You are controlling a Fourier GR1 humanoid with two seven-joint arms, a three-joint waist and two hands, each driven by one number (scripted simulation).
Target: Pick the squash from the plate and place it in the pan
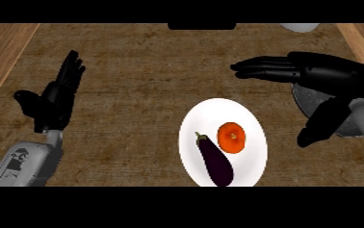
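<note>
Squash is the task's word, and the round orange vegetable (231, 137) seen on the white oval plate (206, 114) is the likeliest match for it; it lies in the right half of the plate, a little farther back than the middle. Its outline is nearly round, slightly taller than wide, so no clear long axis or pointing direction can be told. Just to its left, a dark purple elongated eggplant (215, 160) is laid on the same plate, its long axis running from the near right to the far left, with its thin stem end pointing far and left. The two vegetables are just beside each other; whether they touch cannot be told.

At the near left, the grey forearm (28, 162) is seen coming in from the lower edge, and the black left hand (51, 104) is held open near the left edge, fingers straight and together pointing far, thumb spread to the left, nothing held.

At the right, a grey round pan (307, 102) is partly hidden under the black right hand (323, 75), and its contents cannot be seen. The right hand is held open above the pan, fingers straight and together pointing left, thumb hanging toward the near side, nothing grasped. The brown wood-grain counter (142, 78) is spread under everything.
</note>
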